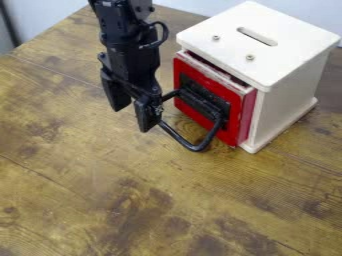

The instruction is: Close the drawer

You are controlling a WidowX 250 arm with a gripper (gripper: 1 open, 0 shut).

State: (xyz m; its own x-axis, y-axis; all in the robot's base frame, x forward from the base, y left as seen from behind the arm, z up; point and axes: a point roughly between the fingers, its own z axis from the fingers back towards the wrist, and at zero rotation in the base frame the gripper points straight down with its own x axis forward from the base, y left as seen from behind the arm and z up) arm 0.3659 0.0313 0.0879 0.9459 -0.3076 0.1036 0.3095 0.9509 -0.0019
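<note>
Wooden table [80, 200]: worn brown planks, visible grain, spanning the whole view. Black robot arm [123, 30]: enters from the top left, pointing straight down. Gripper [134, 108]: black, jaws spread wide and released, grasping nothing; fingertips hang just above the table, immediately left of the handle. Wire loop handle [194, 135]: black, projects from the drawer front toward the lower left, its far end near the right finger; contact cannot be told. Drawer [214, 95]: bright red, flat front with black bracket, seated in the casing, its front standing slightly proud. Casing [267, 60]: cream-white wooden cube, slot on top, at right of the table.
</note>
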